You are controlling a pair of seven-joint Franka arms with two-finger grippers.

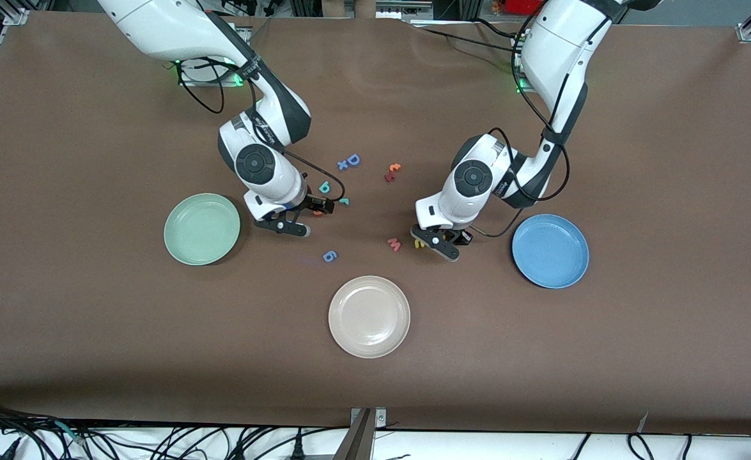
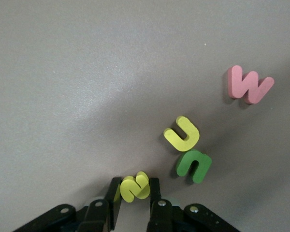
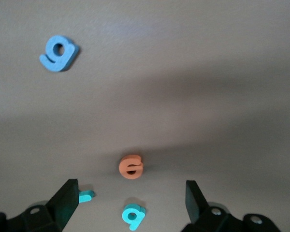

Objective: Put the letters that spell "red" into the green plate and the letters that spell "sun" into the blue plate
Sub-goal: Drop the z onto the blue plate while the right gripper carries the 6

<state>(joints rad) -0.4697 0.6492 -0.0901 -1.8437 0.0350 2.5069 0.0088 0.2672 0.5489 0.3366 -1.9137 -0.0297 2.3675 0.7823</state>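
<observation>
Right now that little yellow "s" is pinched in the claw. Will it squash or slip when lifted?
The yellow "s" looks like thick foam, so it probably gives slightly yet springs back. The left gripper is shut on its edges, so slipping seems unlikely. Being tiny, it is likely very light and, lying flat, shouldn't roll.

Cream plate point(image 1: 369, 316): nearest the front camera
Blue "6" letter point(image 1: 330, 256): just above the plate in that view; apart
Pink "w" point(image 1: 394, 243): flat on table
Blue "D" point(image 1: 352, 160): flat; small blue letter point(image 1: 342, 165) beside it
Orange and dark red pair point(image 1: 392, 172): touching
</observation>
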